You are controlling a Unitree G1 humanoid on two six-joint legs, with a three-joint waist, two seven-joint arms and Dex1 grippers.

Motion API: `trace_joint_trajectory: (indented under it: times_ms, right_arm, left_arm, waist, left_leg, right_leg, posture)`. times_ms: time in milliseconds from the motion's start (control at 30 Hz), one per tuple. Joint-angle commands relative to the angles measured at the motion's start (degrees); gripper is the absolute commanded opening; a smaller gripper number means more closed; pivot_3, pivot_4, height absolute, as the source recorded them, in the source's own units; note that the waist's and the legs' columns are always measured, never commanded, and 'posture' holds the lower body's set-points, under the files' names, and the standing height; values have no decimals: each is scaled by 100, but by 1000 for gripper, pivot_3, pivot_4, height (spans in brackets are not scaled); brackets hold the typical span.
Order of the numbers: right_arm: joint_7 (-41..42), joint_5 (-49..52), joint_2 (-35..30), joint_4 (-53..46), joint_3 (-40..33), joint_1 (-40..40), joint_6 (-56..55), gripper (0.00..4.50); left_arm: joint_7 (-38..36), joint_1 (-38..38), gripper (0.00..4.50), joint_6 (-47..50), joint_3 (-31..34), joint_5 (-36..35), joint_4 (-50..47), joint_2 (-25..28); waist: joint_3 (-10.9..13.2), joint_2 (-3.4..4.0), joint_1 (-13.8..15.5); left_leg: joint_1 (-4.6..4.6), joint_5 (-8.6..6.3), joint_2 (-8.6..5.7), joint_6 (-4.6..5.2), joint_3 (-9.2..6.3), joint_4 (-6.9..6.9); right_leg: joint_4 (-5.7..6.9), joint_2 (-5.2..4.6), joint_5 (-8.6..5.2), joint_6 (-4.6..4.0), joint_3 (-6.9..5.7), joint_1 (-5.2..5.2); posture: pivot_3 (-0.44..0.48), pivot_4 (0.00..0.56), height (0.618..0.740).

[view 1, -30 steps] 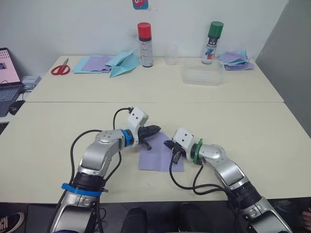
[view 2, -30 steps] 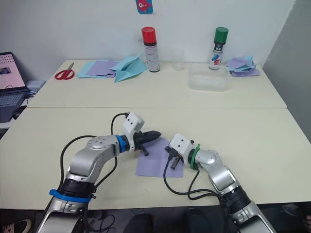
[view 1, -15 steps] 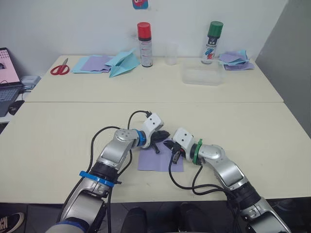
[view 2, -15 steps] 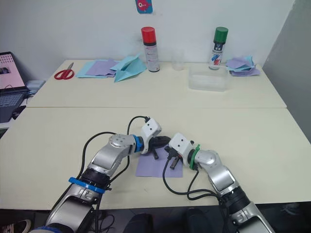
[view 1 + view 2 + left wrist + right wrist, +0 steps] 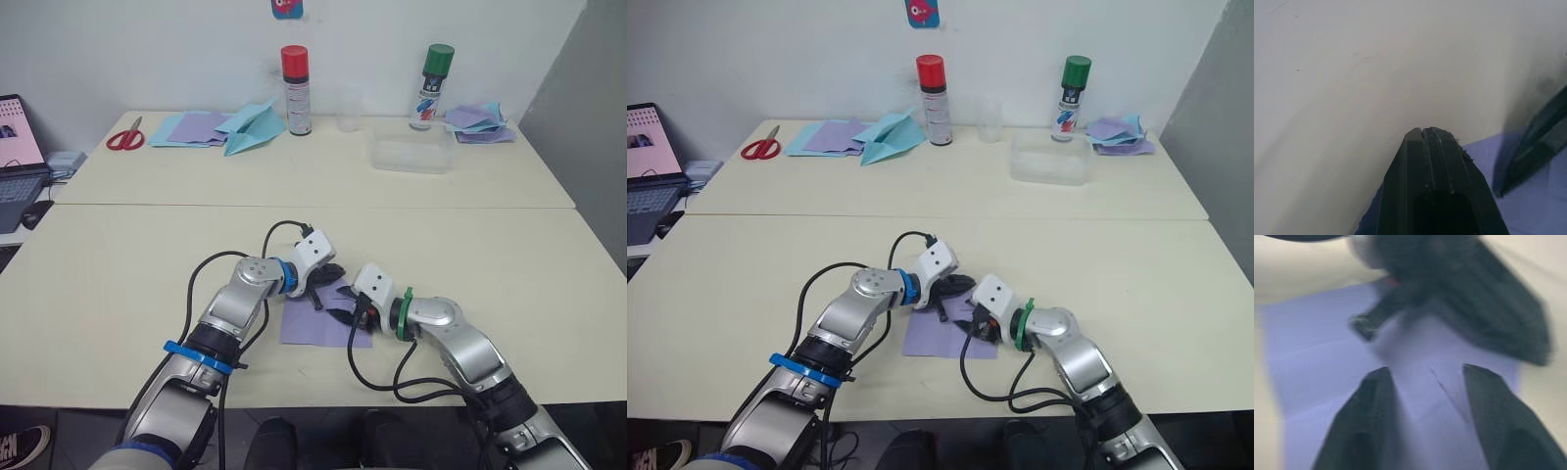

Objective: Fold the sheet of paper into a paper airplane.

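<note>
Left end effector (image 5: 331, 275): fingers pressed together, tip down at the far edge of the sheet of paper (image 5: 313, 323) (wrist view shows the two fingers (image 5: 1435, 161) closed flat on each other, lavender just past them). Right end effector (image 5: 340, 309): fingers spread, both over the sheet near its right side, nothing pinched between them; its wrist view shows crease lines on the paper. Sheet lies flat on the near desk (image 5: 118, 284), roughly rectangular, between the two arms.

Far desk (image 5: 323, 176): clear plastic container (image 5: 410, 154), can't tell if anything is in it. Clear cup (image 5: 346, 110) beside the red-capped spray can (image 5: 294, 90). Green-capped spray can (image 5: 431, 86) behind the container. Light blue paper plane (image 5: 251, 127) on a pile of purple and blue sheets (image 5: 191, 128), red scissors (image 5: 122, 138) left of it. Second pile of sheets (image 5: 478, 123) at the far right corner. Laptop (image 5: 14, 162) at the left edge.
</note>
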Motion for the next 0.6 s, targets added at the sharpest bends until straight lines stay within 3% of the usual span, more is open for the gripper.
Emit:
trace_joint_trajectory:
  times_ms: [33, 67, 167, 333, 467, 600]
  right_arm:
    - [107, 347, 34, -313, -89, -8, 441, 2326]
    - [99, 369, 36, -303, -100, -30, 483, 2326]
    - [153, 569, -15, -398, -237, -42, 649, 1698]
    - [621, 1512, -327, -1080, -870, -20, 998, 25]
    - [212, 1624, -231, -882, -1342, -208, 865, 25]
    - [-339, 1038, -108, -212, -1136, -398, 430, 25]
  left_arm:
    - [-38, 162, 0, 117, -175, 149, 273, -69]
    - [-41, 163, 0, 116, -179, 157, 278, -79]
    - [-46, 168, 0, 109, -190, 176, 297, -108]
    - [-112, 182, 0, 14, -248, 235, 324, -90]
    - [-104, 211, 0, -72, -244, 277, 347, -91]
    - [-158, 295, 0, -137, -277, 318, 304, -73]
  waist:
    - [0, 0, 3]
    - [0, 0, 4]
    - [0, 0, 12]
    - [1, 0, 19]
    - [1, 0, 17]
    - [0, 1, 16]
  left_leg:
    - [0, 0, -1, 0, -1, 1]
    - [0, 0, -1, 0, -1, 1]
    - [0, 0, -4, 0, -1, 2]
    - [-12, 0, -10, 0, 0, 3]
    - [-12, 0, -9, 0, -1, 4]
    - [-10, 0, -7, 0, -5, 4]
  right_leg:
    - [1, 0, 0, 1, -1, 0]
    - [2, 0, 1, 1, -1, 0]
    - [1, 0, 1, 2, -1, 1]
    - [-11, 0, 1, 2, -1, 0]
    - [-13, 0, 2, 4, -2, 0]
    - [-10, 0, 2, 4, -6, 0]
  posture:
    - [0, 150, 740]
    - [0, 150, 740]
    - [0, 150, 740]
    - [0, 150, 740]
    - [0, 150, 740]
    - [0, 150, 740]
